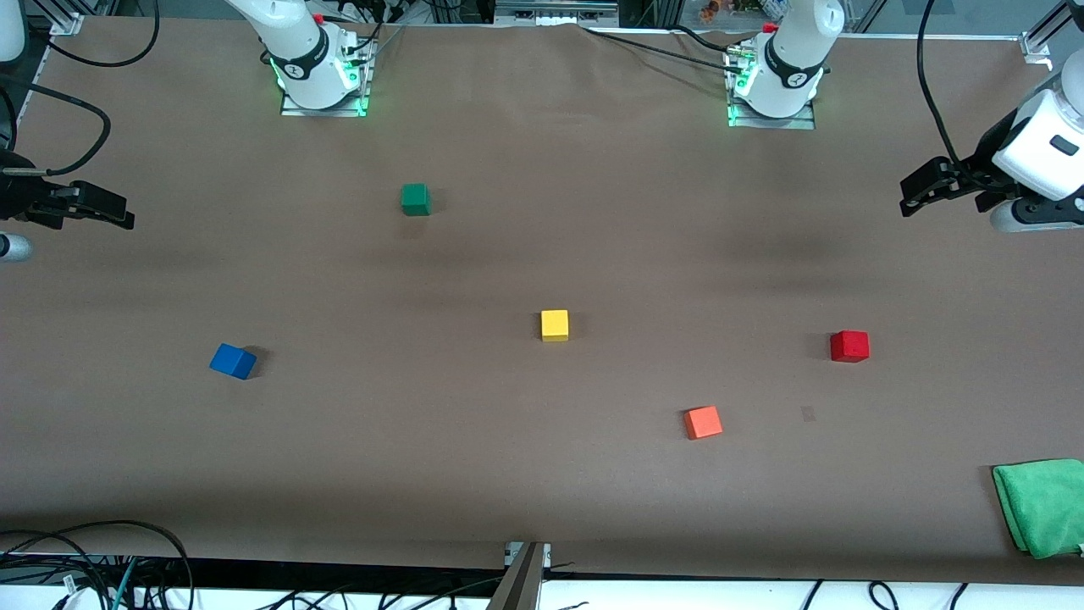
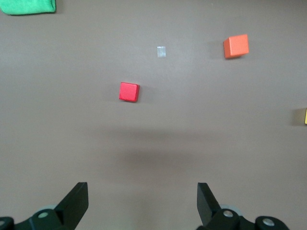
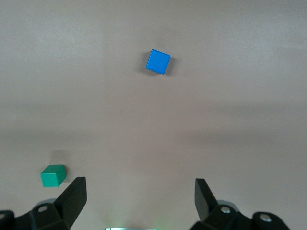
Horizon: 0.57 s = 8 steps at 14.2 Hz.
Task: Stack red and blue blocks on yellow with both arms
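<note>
The yellow cube (image 1: 555, 324) sits squarely mid-surface. The blue cube (image 1: 232, 361), turned cornerwise, lies toward the right arm's end; the red cube (image 1: 849, 346) toward the left arm's. Left hand (image 1: 919, 191) and right hand (image 1: 110, 211) hover spread wide, empty.

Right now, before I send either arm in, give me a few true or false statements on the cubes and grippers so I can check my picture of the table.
1. The red cube sits on the yellow cube. False: both rest apart on the table.
2. The left gripper is open and holds nothing. True.
3. The blue cube lies toward the right arm's end. True.
4. The right gripper grips the green cube. False: it is open and empty.
5. The orange cube lies nearer the front camera than the yellow cube. True.
</note>
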### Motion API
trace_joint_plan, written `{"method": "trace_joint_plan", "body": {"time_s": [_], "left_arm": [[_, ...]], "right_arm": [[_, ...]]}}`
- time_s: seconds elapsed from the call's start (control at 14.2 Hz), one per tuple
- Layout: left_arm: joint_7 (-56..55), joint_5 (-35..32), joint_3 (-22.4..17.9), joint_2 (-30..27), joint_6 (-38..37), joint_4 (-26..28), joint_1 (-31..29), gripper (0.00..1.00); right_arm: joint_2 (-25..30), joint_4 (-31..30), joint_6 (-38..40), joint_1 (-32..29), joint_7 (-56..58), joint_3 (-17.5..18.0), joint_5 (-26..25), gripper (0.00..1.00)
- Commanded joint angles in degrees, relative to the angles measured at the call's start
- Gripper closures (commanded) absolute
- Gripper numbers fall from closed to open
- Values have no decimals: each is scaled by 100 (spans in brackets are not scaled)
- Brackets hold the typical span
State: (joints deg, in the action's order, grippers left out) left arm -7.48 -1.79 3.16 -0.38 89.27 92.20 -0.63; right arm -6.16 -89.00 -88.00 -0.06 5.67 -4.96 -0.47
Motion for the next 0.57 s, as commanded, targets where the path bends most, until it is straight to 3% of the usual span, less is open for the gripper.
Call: {"method": "trace_joint_plan", "body": {"time_s": [0.0, 0.49], "left_arm": [[1, 107, 36, 301, -76, -352, -139, 0], [63, 170, 97, 328, 91, -325, -210, 0]], "right_arm": [[-43, 129, 54, -3, -22, 22, -41, 0], [-52, 129, 46, -11, -5, 22, -41, 0]]}}
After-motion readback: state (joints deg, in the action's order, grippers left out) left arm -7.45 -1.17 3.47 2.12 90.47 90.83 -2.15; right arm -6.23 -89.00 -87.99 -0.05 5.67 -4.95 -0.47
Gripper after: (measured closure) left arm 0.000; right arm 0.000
